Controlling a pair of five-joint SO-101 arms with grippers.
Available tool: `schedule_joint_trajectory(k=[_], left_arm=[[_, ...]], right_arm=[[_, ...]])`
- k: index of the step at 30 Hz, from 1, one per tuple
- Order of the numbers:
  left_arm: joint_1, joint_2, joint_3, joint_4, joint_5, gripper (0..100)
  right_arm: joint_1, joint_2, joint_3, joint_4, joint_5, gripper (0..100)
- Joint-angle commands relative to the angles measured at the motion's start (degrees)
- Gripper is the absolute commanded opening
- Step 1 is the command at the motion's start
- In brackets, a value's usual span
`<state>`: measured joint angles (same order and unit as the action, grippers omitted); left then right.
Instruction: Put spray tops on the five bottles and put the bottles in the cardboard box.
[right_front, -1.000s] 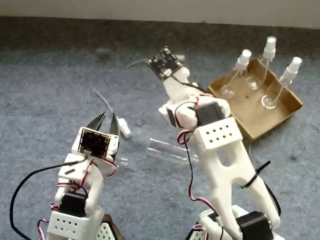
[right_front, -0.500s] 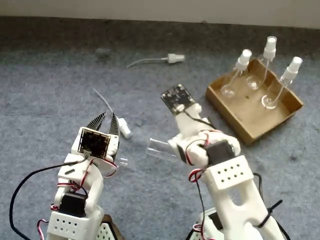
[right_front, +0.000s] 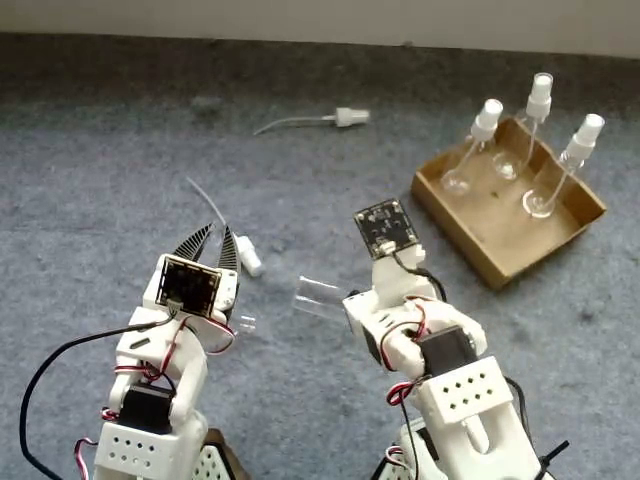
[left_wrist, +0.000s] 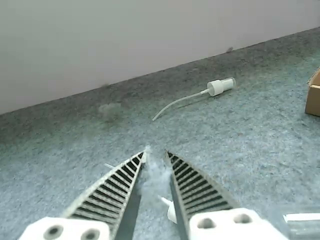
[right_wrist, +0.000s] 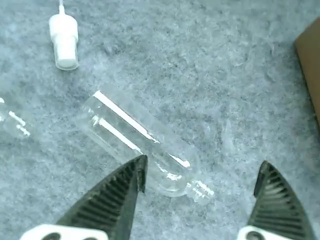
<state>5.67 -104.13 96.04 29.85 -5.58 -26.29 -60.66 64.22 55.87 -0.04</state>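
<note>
The right gripper (right_wrist: 202, 165) hangs spread wide over a bare bottle (right_wrist: 140, 145) lying at the centre of the high view. The left gripper (left_wrist: 156, 155), lower left, is narrowly parted and holds nothing. Three capped bottles (right_front: 472, 148) stand in the cardboard box (right_front: 490, 225), upper right.

Floor cover: grey-blue fuzzy felt carpet (right_front: 110, 180), spread across the whole work surface.
Far band: darker grey strip of the same carpet (right_front: 150, 55), running along the foot of the wall.
Wall: plain pale flat wall (left_wrist: 110, 35), meeting the carpet at the far edge.
Lint: small pale grey fluff patch (right_front: 205, 102), lying on the carpet just beside the darker strip.
</note>
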Motion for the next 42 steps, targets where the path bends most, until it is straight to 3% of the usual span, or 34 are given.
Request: schedule_joint_trajectory(k=[1, 7, 12, 21, 30, 34, 42], left_arm=[[1.0, -0.7, 1.0, 0.3, -0.5, 1], [1.0, -0.7, 1.0, 0.3, -0.5, 1], [1.0, -0.7, 1.0, 0.3, -0.5, 1], [1.0, -0.7, 1.0, 0.3, -0.5, 1], [1.1, -0.7, 1.0, 0.3, -0.5, 1], [1.1, -0.7, 1.0, 0.3, -0.5, 1], [1.1, -0.7, 1.0, 0.3, -0.5, 1]], right_arm=[[0.9, -1.4, -1.2, -3.2, -11.5, 31.4], [0.7, -0.1, -1.6, -6.2, -23.6, 31.5], [1.0, 11.7, -6.2, -6.2, -33.2, 32.3], [0.6, 42.9, -31.9, 6.3, -54.7, 57.9], [-1.5, 62.1, -47.9, 11.2, -64.8, 59.5], [-1.5, 69.0, -50.6, 11.2, -65.5, 59.3], [-1.5, 73.5, -54.2, 11.7, -65.1, 43.1]])
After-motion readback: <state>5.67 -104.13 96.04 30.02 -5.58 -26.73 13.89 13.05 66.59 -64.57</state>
